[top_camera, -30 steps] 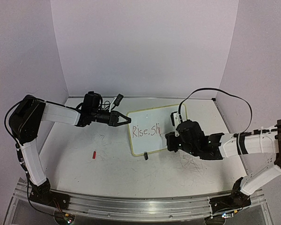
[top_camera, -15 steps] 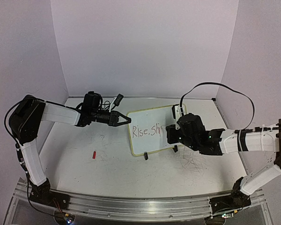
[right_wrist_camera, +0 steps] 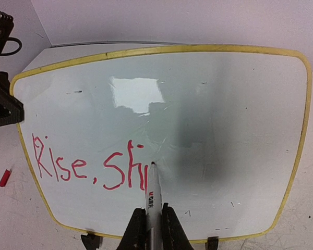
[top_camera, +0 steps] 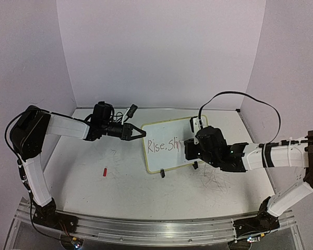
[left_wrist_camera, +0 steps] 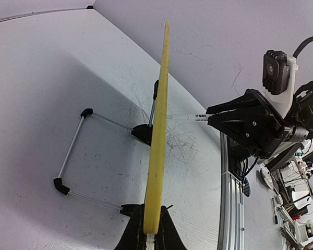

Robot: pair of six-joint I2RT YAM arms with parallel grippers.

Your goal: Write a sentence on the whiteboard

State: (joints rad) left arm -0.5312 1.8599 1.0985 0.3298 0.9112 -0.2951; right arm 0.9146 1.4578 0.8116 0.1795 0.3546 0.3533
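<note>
Scribbled white counter (top_camera: 125,182), plain pale walls (top_camera: 161,52). The left hand (left_wrist_camera: 148,237) pinches the whiteboard (top_camera: 164,130) mid-counter by its edge. The right hand (right_wrist_camera: 151,224) grips a marker (right_wrist_camera: 152,192) touching the red sentence (right_wrist_camera: 88,166). Since a second ago, the right hand has crept farther back.

red handwr. sentence (right_wrist_camera: 81,169) "Rise, Shi" on whiteboard (right_wrist_camera: 224,104), marker (right_wrist_camera: 153,197) label too sm. to read

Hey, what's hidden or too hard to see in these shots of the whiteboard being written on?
- Top view: the right gripper covers the end of the sentence.
- Left wrist view: the whiteboard shows edge-on, so its writing face is hidden.
- Right wrist view: the marker runs off the bottom edge.
- Top view: the small red item is too small to identify.
</note>
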